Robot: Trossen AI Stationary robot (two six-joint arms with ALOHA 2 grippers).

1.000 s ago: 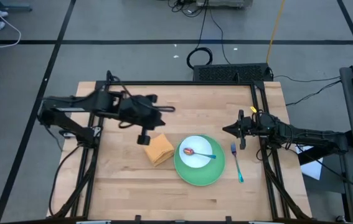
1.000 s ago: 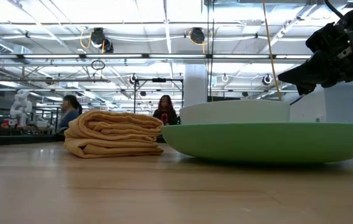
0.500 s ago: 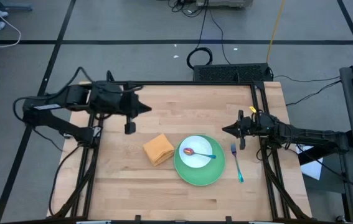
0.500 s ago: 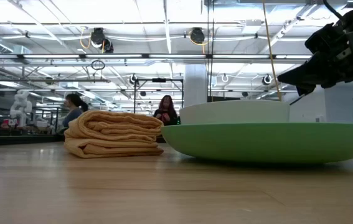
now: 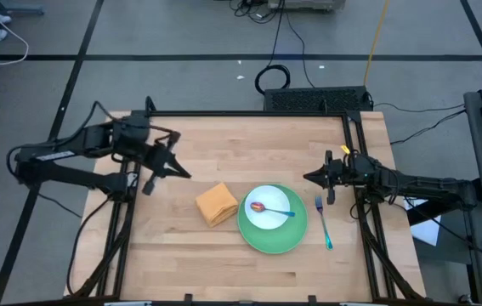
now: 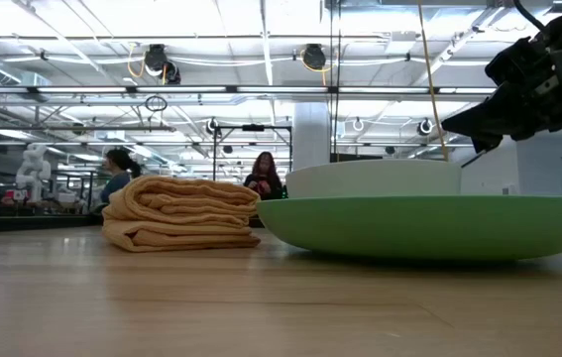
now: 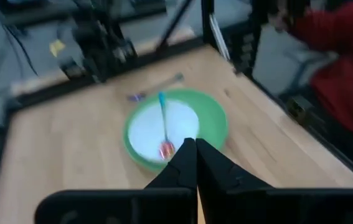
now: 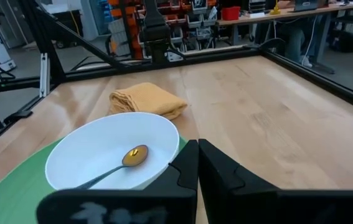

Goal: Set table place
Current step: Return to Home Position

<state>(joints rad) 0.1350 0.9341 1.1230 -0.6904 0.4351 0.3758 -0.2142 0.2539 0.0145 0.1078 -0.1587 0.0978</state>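
The green plate (image 5: 285, 241) lies on the wooden table right of its middle, and the white bowl (image 5: 268, 218) stands on it. A spoon (image 5: 271, 209) with a teal handle and a reddish bowl lies inside the white bowl. The blue-handled fork (image 5: 324, 224) lies flat on the table at the plate's right. At the plate's left the folded orange napkin (image 5: 217, 204) rests on the wood. My left gripper (image 5: 188, 175) hangs shut and empty above the table's left part, left of the napkin. My right gripper (image 5: 309, 178) is also shut and empty, beyond the fork's far end.
Black frame rails (image 5: 249, 115) run along the table's far, left and right sides. Bare wood (image 5: 223, 272) lies between the place setting and the near edge. Beyond the table the low view shows people (image 6: 263, 174) far off in the room.
My left gripper has drawn back from above the napkin toward the table's left edge, staying shut, and its tip has swung somewhat toward the near edge. The napkin, plate, bowl, spoon and fork lie as before.
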